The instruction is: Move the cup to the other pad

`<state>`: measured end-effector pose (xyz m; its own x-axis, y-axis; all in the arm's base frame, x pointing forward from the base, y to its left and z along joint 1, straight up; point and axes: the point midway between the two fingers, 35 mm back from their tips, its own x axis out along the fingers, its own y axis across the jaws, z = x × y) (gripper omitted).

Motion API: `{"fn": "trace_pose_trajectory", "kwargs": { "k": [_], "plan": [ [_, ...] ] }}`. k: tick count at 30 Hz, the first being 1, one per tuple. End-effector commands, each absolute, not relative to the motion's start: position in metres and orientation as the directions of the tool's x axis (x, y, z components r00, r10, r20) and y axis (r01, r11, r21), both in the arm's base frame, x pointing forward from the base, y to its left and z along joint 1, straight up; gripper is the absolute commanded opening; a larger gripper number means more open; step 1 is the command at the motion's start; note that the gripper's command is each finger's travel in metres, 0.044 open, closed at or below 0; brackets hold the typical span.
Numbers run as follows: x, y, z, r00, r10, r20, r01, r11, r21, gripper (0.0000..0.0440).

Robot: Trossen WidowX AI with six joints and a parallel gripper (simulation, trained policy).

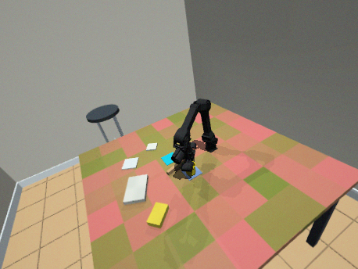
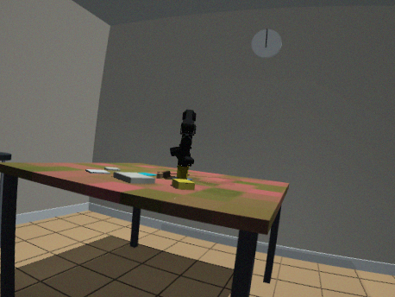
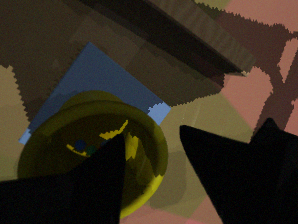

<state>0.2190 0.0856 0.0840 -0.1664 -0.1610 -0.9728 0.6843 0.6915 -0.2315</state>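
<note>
Cup (image 1: 193, 168) (image 2: 183, 172) (image 3: 159, 183) of marbles stands on the blue pad (image 1: 194, 173) (image 3: 92, 72) beneath my partly open, empty hand (image 1: 187, 167) (image 2: 185, 163) (image 3: 152, 135), whose fingers should straddle its wall squarely before closing gently.

Plain grey walls (image 1: 98, 51) (image 2: 207, 86) are seen, meeting in a corner, edged by a pale baseboard (image 1: 47, 172) (image 2: 323, 253). Floor (image 1: 51, 211) (image 2: 194, 242) is laid with tan square tiles; part is shaded under the table (image 1: 230, 211) (image 2: 142, 200). Patchwork top is carried on dark legs. Dark round stool (image 1: 102, 112) (image 2: 5, 156) is placed beyond the table edge. Round clock (image 2: 272, 45) is mounted high.
</note>
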Motion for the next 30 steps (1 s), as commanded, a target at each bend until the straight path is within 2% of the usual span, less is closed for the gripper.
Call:
{"fn": "trace_pose_trajectory", "kwargs": {
  "k": [1,4,10,12,30],
  "plan": [
    [0.217,0.084,0.073,-0.173,-0.171,-0.97,0.666,0.706,-0.243,0.0191],
    [0.216,0.083,0.066,-0.172,-0.171,-0.97,0.653,0.718,-0.242,0.0176],
    [0.218,0.081,0.061,-0.153,-0.173,-0.973,0.633,0.739,-0.231,0.0033],
    [0.218,0.08,0.062,-0.147,-0.173,-0.974,0.631,0.742,-0.227,0.0005],
    [0.224,0.075,0.096,-0.095,-0.12,-0.988,0.699,0.699,-0.152,0.0006]
  ]
}}
